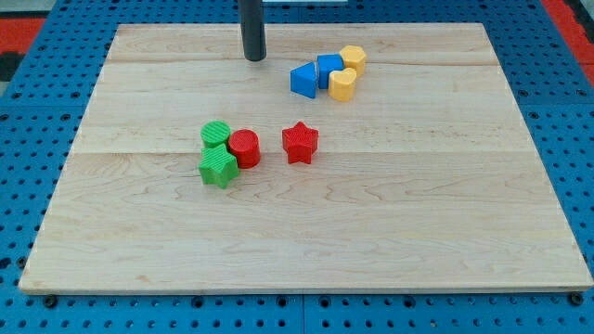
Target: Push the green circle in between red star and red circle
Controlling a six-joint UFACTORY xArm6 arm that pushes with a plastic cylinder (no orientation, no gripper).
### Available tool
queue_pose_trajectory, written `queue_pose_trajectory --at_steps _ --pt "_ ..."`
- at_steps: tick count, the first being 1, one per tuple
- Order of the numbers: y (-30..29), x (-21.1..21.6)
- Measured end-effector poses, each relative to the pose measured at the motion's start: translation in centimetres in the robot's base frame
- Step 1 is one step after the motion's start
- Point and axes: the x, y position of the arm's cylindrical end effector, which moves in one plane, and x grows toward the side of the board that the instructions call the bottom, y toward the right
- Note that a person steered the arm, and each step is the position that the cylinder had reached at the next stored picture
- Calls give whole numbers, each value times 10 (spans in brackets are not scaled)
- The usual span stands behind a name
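The green circle point(215, 133) sits left of the board's middle, touching the red circle point(245, 147) on its right. A green star-like block point(219, 167) lies just below both, touching them. The red star point(300, 142) stands apart to the right of the red circle, with a small gap between them. My tip point(254, 57) is near the view's top, well above and slightly right of the green circle, touching no block.
A cluster at the upper right holds a blue triangle-like block point(303, 81), a blue cube point(329, 69), a yellow hexagon point(353, 58) and a yellow rounded block point(342, 84). The wooden board point(306, 250) lies on a blue pegboard point(28, 167).
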Motion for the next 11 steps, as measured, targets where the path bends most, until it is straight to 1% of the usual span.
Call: queue_pose_trajectory --at_steps 1,2,3,4,5,6,7,8,10,11 --pt "-2 0" --pt "-7 13" --pt "-50 55" --pt "-61 56" --pt "-89 56" --pt "-131 70" --pt "-131 132" --pt "-94 155" --pt "-14 161" --pt "19 193"
